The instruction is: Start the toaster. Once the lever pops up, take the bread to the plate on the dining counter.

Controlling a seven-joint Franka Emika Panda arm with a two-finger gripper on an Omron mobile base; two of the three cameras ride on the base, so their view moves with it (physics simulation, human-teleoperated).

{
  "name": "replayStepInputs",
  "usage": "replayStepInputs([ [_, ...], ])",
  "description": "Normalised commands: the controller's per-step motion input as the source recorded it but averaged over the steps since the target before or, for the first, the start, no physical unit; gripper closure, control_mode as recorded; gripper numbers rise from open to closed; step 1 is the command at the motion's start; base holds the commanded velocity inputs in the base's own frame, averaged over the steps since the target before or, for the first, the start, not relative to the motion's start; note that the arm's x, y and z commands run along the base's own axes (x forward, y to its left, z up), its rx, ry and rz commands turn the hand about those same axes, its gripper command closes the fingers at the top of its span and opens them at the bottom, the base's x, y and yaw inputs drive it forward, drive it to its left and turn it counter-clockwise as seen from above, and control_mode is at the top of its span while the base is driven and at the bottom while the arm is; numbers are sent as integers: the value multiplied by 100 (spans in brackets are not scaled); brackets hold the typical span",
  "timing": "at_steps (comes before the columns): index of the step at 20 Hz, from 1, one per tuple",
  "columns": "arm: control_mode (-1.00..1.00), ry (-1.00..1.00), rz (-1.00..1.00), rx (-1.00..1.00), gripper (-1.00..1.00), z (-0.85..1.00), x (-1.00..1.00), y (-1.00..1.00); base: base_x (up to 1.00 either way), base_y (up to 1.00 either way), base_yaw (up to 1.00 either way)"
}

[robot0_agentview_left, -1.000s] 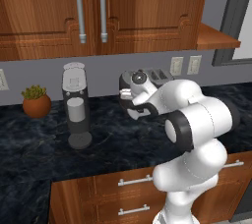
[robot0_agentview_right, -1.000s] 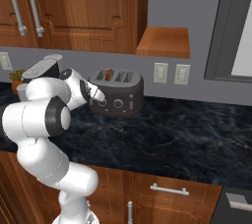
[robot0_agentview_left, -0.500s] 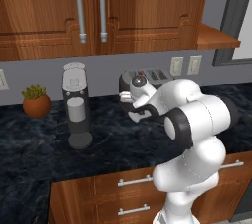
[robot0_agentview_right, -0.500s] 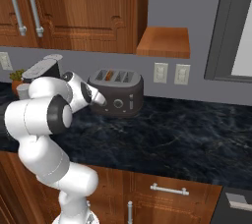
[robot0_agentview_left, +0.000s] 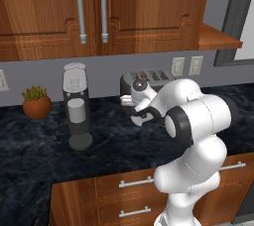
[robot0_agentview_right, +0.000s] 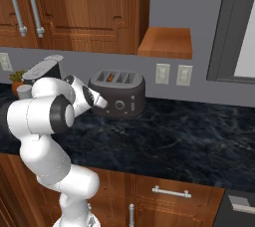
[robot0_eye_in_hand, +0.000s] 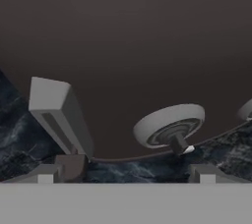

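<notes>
Legible text, labels, brands, numbers, signs: none found in any view.

- Toaster [robot0_agentview_right: 117,98]: front face carries round knobs and a slider, no readable marking; close up in the hand view its dark face [robot0_eye_in_hand: 128,46] is blank.
- Coffee machine [robot0_agentview_left: 76,106]: no readable brand or label.
- Wall outlets [robot0_agentview_right: 172,74]: plain plates, no lettering.
- Upper cabinets [robot0_agentview_left: 99,7]: bare wood and handles, no signs.
</notes>
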Motion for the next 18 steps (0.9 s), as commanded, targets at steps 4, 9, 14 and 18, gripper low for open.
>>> replayStepInputs([
  [4,-100,0,0,0,-100,-14,0,0,0,0,0],
  [9,-100,0,0,0,-100,-14,0,0,0,0,0],
  [14,-100,0,0,0,-100,-13,0,0,0,0,0],
  [18,-100,-3,0,0,-100,2,0,0,0,0,0],
])
